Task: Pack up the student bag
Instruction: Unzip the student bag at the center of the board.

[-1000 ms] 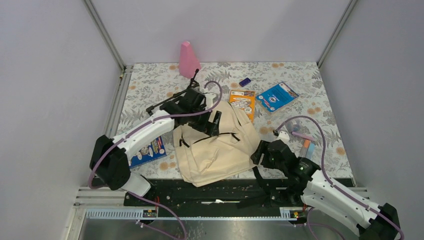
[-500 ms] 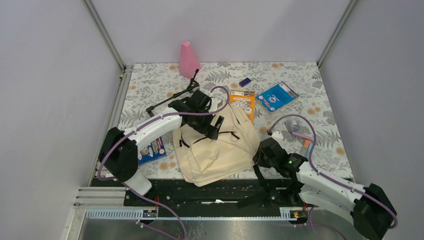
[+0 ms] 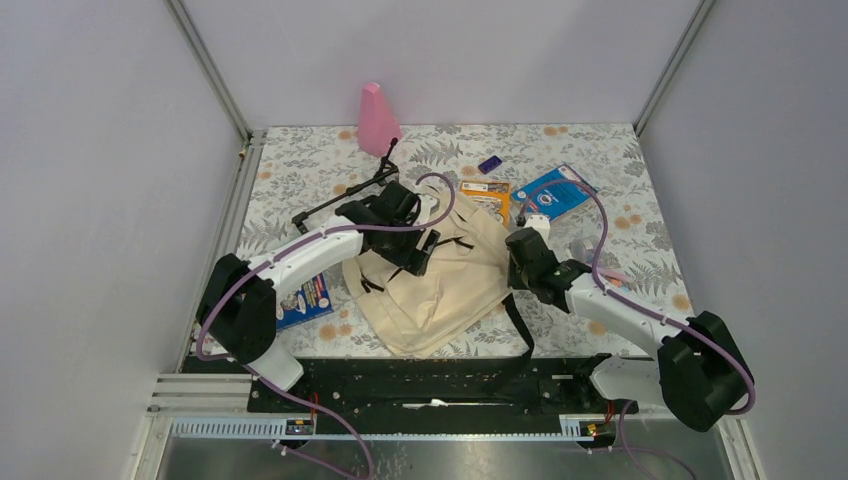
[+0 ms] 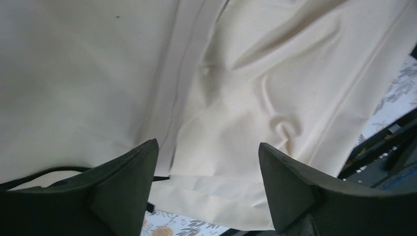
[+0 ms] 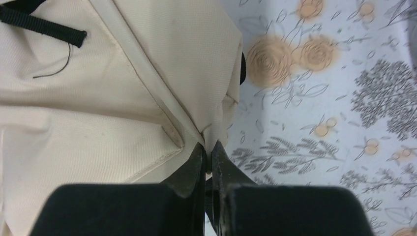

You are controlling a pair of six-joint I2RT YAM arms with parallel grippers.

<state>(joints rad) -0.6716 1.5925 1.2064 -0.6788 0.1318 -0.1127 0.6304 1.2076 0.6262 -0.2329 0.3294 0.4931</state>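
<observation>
The student bag (image 3: 430, 290) is a cream-beige fabric backpack with black straps, lying crumpled in the middle of the floral table. My left gripper (image 3: 420, 250) hovers over its upper part. In the left wrist view that gripper (image 4: 206, 147) is open, with bare bag cloth (image 4: 236, 88) between and beyond its fingers. My right gripper (image 3: 512, 252) is at the bag's right edge. In the right wrist view it (image 5: 209, 150) is shut, pinching a fold of the bag's seam edge (image 5: 216, 128). A black strap (image 3: 522, 325) trails from the bag toward the near edge.
A pink bottle (image 3: 378, 118) stands at the back. A small purple object (image 3: 489, 164), an orange booklet (image 3: 485, 195) partly under the bag and a blue booklet (image 3: 556, 192) lie behind it. Another blue book (image 3: 303, 298) lies at the left, and a black rod (image 3: 340, 196) behind the left arm.
My right arm swung from the front right up to the bag's right edge and its jaws closed on the fabric. The bag's right side shifted back. The left gripper barely moved.
</observation>
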